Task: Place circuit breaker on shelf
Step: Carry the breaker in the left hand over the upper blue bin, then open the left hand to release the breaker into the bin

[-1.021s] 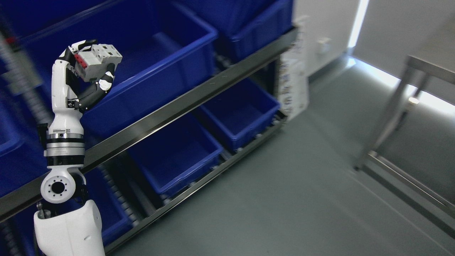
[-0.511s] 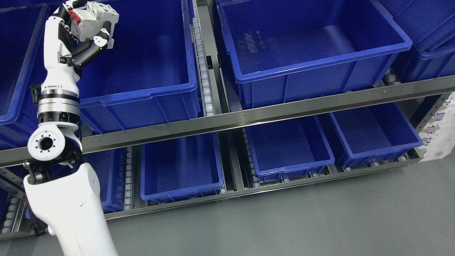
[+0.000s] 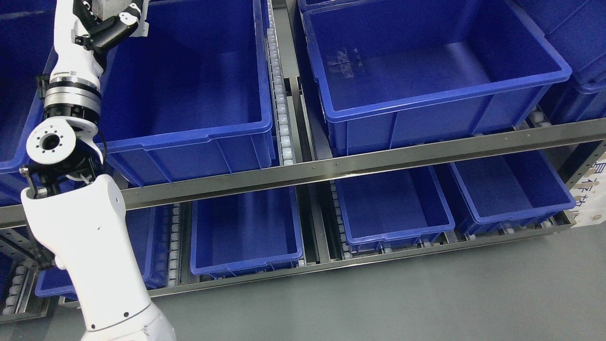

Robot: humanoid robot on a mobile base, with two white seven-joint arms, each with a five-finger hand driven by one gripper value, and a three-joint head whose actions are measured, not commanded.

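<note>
Up in the upper left corner of the frame, the left hand (image 3: 102,19) is cut off by the top edge, so only its lower part shows: dark fingers (image 3: 111,31) with white tips curled around a pale grey block, which looks to be the circuit breaker (image 3: 105,5), though only a sliver of it shows. The hand pinches that block from below and hangs over the rear left part of the large blue bin (image 3: 189,80) at upper left. Its white forearm rises from the lower left of the frame, past a round joint and a banded metal wrist, crossing the front left corner of that bin. A second large blue bin (image 3: 435,71) stands to the right on the same shelf level, apart from the first, with a track of white rollers (image 3: 281,94) between them. A steel rail (image 3: 331,166) runs across the middle of the frame under both bins. Below it, smaller blue bins (image 3: 393,203) sit side by side on the lower level, and the grey floor (image 3: 402,298) fills the bottom of the frame.
</note>
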